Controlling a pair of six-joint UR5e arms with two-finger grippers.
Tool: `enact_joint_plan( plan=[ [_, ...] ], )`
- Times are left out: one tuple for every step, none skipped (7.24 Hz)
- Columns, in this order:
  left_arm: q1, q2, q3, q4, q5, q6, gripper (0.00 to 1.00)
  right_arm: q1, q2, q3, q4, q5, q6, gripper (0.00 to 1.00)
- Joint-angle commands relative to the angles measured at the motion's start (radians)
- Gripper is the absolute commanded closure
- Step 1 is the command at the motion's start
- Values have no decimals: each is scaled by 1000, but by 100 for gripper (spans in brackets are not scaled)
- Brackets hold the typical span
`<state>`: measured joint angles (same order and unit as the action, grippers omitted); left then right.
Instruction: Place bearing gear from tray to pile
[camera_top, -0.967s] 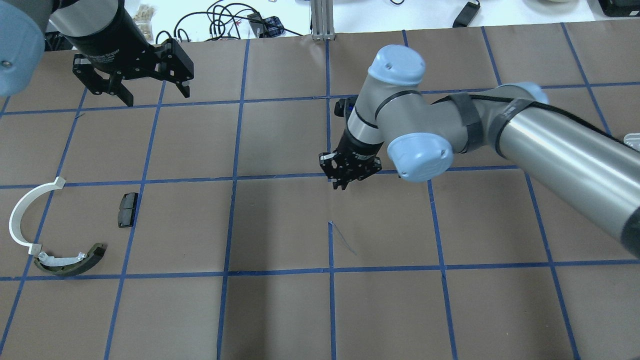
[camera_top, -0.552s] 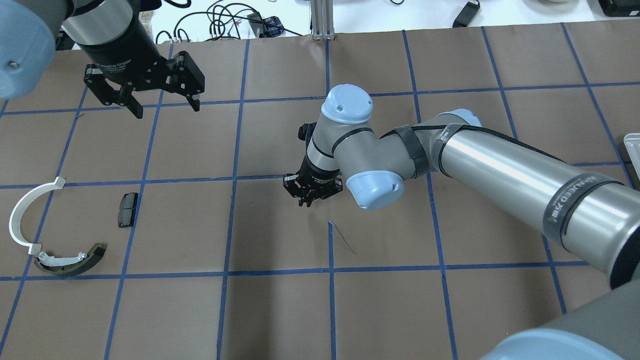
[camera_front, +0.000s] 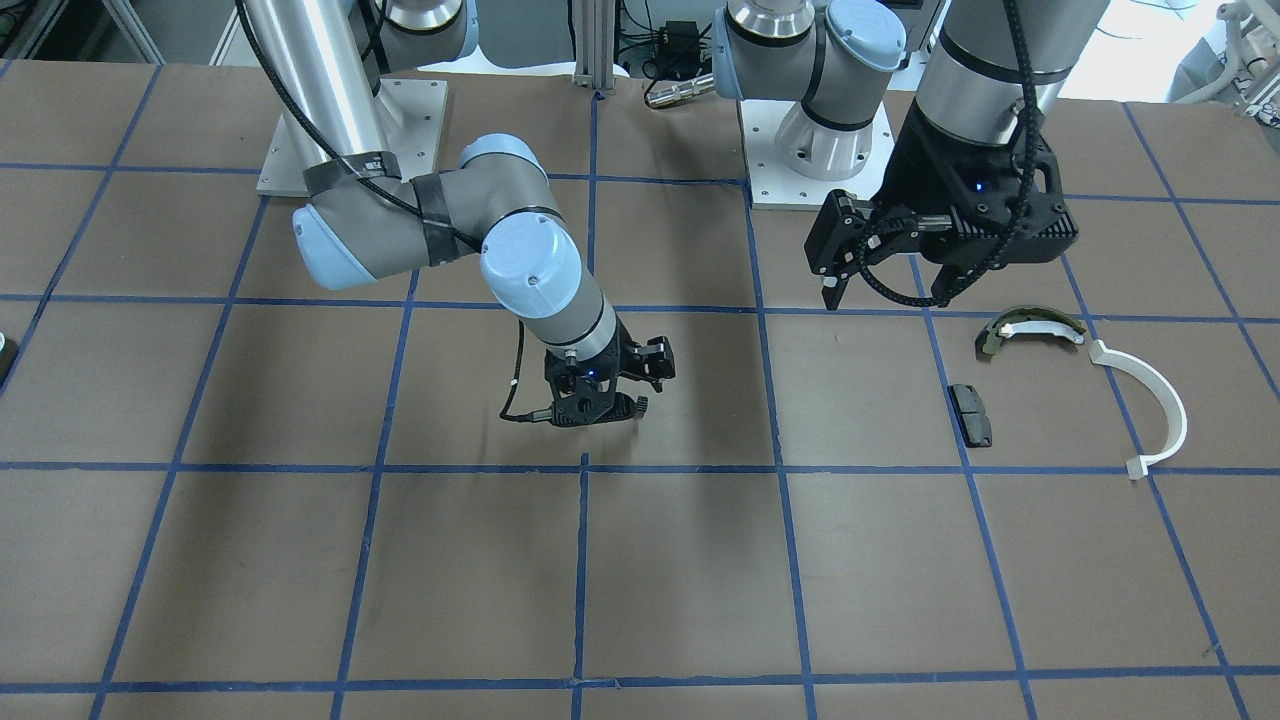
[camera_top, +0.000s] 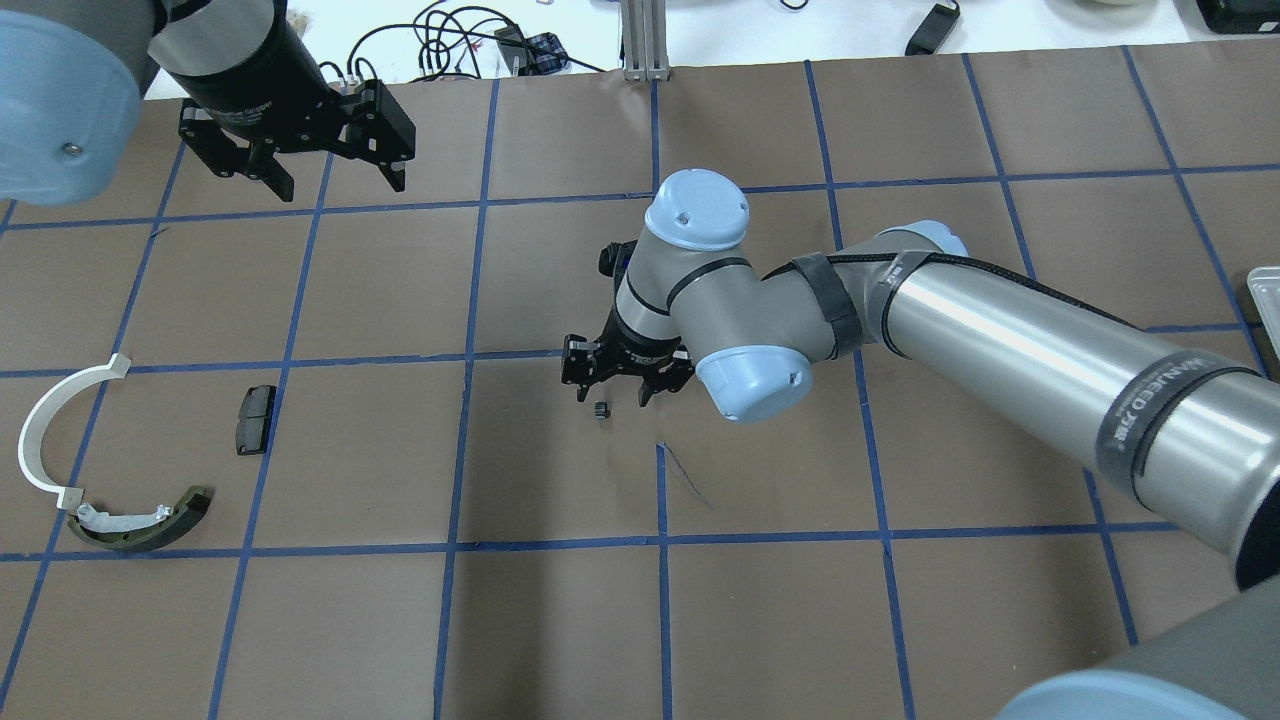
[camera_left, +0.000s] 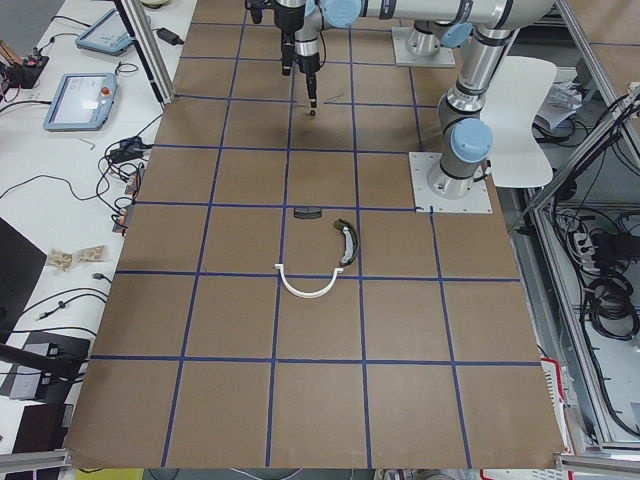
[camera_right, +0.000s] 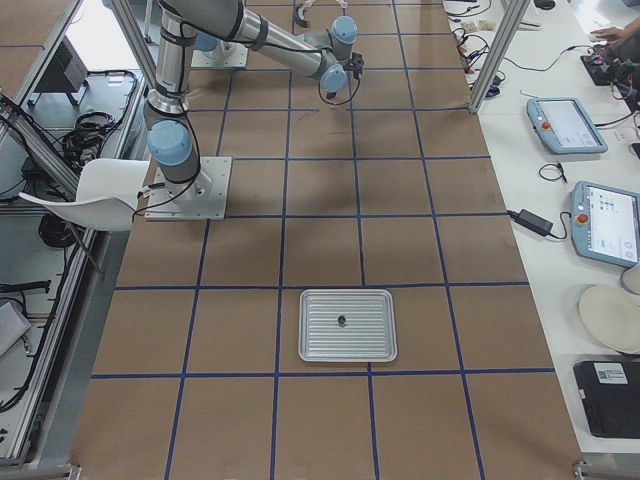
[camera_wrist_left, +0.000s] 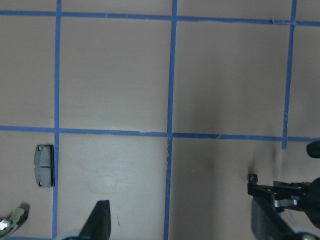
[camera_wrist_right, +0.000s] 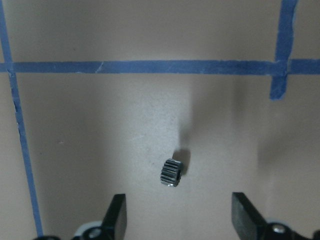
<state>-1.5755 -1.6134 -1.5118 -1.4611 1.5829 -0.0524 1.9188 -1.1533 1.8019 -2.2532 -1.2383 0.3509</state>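
my right gripper (camera_wrist_right: 181, 217): fingers spread wide, holding nothing.
bearing gear (camera_wrist_right: 171, 173): lying on the brown table (camera_top: 560, 620) below the gap between my right fingers, touching neither.
pile (camera_top: 165, 530): white arc (camera_top: 30, 435), brake shoe (camera_top: 165, 530), black pad (camera_top: 255, 420), well apart from the gear.
my left gripper (camera_top: 340, 187): fingers wide, empty.

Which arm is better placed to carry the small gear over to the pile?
Probably left: the left gripper is open, empty and nearer the pile. The gear lies under the right gripper, but that arm is stretched far across.
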Motion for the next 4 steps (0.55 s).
enact_joint_plan(
  plan=[
    [0, -2, -4, -25, 2, -1, 0, -180, -130, 2, 153, -30, -132, 0],
    [-3, -8, -10, -45, -4, -9, 0, -293, -194, -1, 261, -102, -296, 0],
    [-12, -11, -52, -57, -15, -30, 0, -392, -248, 4, 340, -142, -452, 0],
    [-59, -16, -106, -30, -15, -108, 0, -502, -281, -1, 390, -235, -636, 0]
  ],
)
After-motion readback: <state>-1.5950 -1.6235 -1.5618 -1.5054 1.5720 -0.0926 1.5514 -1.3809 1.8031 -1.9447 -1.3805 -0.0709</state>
